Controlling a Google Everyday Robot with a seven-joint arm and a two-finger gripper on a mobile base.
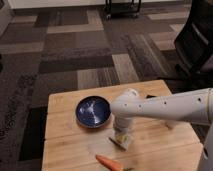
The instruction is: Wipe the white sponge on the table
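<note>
Floor: patchwork carpet tiles (75, 55) in grey, brown and tan cover the room. 1 black office chair (197, 40) stands at the right edge of the view. The wheeled base of a black cart (122, 7) shows at the top edge.

Surface: a light wooden butcher-block table (65, 145), rectangular with pale tan planks, fills the lower part of the view.

Items on or above the table: 3 noted.
- 1 round dark blue bowl (93, 111) sits upright, left of centre.
- 1 small, soft-looking white sponge (125, 143) with square corners is held above the boards. It is right of the bowl, nearer the front edge, and apart from the bowl.
- 1 orange carrot (108, 162) lies near the front edge, in front of the sponge and to its left, not touching it. There is green at the carrot's right end (partly cut off by the bottom of the view).

Arm: 1 white robot arm (165, 107) enters from the right and runs across above the table. It bends downward at a rounded joint just beside the bowl's right rim.

The gripper (121, 136) points straight down, directly over the sponge. Its fingers are closed with the sponge at their tips, and the sponge is clear of the table. A dark patch of shadow lies on the boards just left of the sponge.
</note>
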